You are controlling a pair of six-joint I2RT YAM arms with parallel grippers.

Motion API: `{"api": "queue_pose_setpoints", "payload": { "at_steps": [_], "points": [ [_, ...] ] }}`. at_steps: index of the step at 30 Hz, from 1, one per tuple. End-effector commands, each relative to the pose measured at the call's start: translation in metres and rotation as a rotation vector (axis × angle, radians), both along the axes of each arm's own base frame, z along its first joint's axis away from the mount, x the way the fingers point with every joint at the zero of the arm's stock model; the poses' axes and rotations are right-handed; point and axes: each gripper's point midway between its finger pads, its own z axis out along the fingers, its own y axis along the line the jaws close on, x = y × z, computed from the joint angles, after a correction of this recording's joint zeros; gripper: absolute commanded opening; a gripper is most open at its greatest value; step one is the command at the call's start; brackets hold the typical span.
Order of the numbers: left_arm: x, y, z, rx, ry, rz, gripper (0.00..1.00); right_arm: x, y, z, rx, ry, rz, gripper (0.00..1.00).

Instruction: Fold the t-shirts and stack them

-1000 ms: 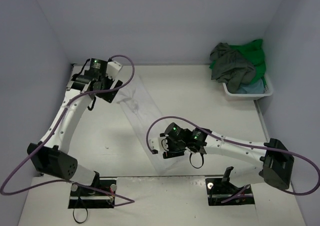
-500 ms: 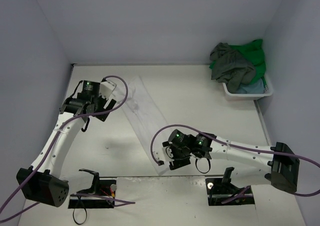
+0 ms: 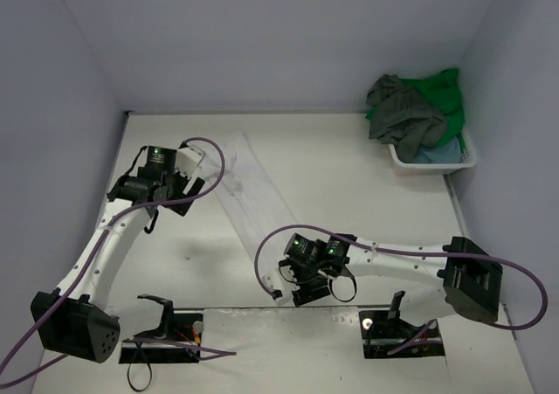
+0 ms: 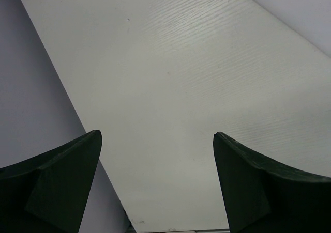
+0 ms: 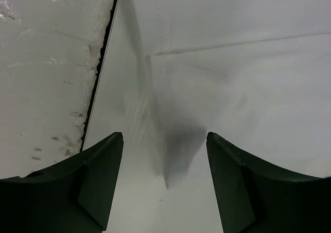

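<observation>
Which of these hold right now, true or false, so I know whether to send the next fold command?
1. The white cloth t-shirt lies on the table as a long, narrow, folded strip. True.
2. The right gripper is shut on the white t-shirt. False: its jaws stand open over the strip's near end and hold nothing.
3. The left gripper is open over bare table. True.
4. The white plastic basket at the far right is empty. False: a dark grey-olive t-shirt, a bright green t-shirt and a light blue t-shirt are piled in it.
</observation>
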Motion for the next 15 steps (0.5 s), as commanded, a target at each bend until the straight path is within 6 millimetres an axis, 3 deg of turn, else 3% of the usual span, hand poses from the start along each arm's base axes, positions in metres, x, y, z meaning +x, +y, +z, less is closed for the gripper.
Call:
{"api": "queue_pose_setpoints", "payload": {
  "at_steps": [1,15],
  "points": [
    [0.010,-0.003,0.014,-0.030,-0.078,0.000,0.83,-0.007,0.010,0.000,0.012,0.037,0.021,0.62],
    [0.012,-0.005,0.000,-0.031,-0.061,-0.014,0.83,-0.009,0.025,-0.015,-0.001,0.070,0.030,0.57]
  ]
}}
